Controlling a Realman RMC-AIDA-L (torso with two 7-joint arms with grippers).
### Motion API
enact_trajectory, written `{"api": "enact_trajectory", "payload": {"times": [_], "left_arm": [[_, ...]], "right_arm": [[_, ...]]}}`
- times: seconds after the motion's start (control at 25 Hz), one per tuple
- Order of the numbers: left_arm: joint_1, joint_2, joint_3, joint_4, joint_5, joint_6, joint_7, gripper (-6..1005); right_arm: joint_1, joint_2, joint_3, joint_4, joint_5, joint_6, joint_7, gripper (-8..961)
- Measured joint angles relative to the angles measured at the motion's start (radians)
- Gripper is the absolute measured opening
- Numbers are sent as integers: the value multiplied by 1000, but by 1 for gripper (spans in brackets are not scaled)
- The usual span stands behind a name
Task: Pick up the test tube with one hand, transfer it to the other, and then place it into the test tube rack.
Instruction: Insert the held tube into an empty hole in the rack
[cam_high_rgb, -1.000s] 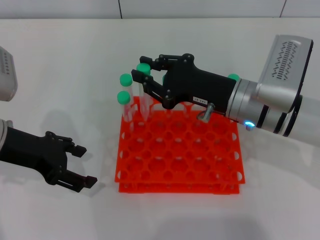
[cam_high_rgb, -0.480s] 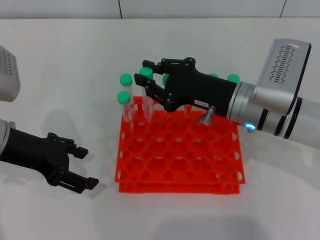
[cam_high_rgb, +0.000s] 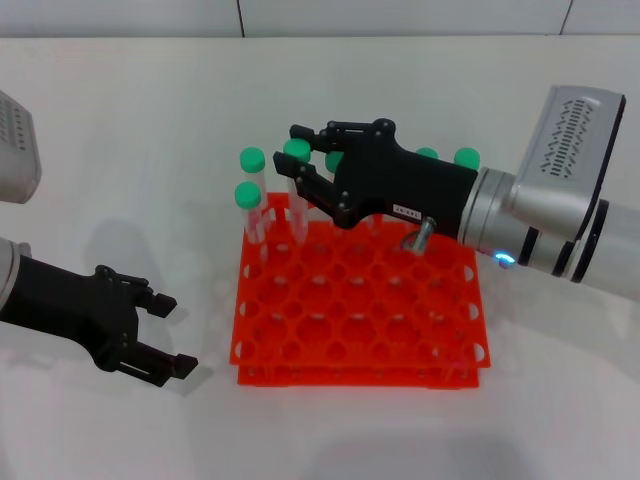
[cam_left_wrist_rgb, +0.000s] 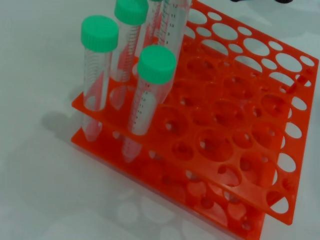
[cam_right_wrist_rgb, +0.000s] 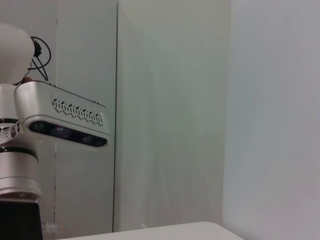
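The orange-red rack (cam_high_rgb: 360, 300) stands mid-table and also shows in the left wrist view (cam_left_wrist_rgb: 225, 125). My right gripper (cam_high_rgb: 297, 151), black with a white label, reaches over the rack's back row and is shut on a green-capped test tube (cam_high_rgb: 297, 205). The tube stands upright with its lower end in a second-row hole near the back left corner; its cap is out of the left wrist view (cam_left_wrist_rgb: 172, 20). My left gripper (cam_high_rgb: 168, 333), unlabelled, is open and empty, low over the table left of the rack.
Other green-capped tubes stand in the rack: two at its back left corner (cam_high_rgb: 252, 160) (cam_high_rgb: 247, 195) and others behind my right gripper (cam_high_rgb: 466, 157). The left wrist view shows three capped ones (cam_left_wrist_rgb: 100, 32). The right wrist view shows a wall and part of my left arm.
My right gripper has moved down and slightly right, lowering the tube deeper into the rack hole. My left gripper has barely moved.
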Motion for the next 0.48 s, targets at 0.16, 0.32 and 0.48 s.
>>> {"api": "enact_trajectory", "payload": {"times": [0.16,0.32,0.48], "left_arm": [[0,0,0,0,0,0,0,865],[0,0,0,-2,0,0,0,865],[0,0,0,-4,0,-1,0,865]], "right_arm": [[-6,0,0,0,0,-6,-7,270],[-9,0,0,1,0,-8,-14,270],[-10,0,-1,3,0,-9,-24,270]]}}
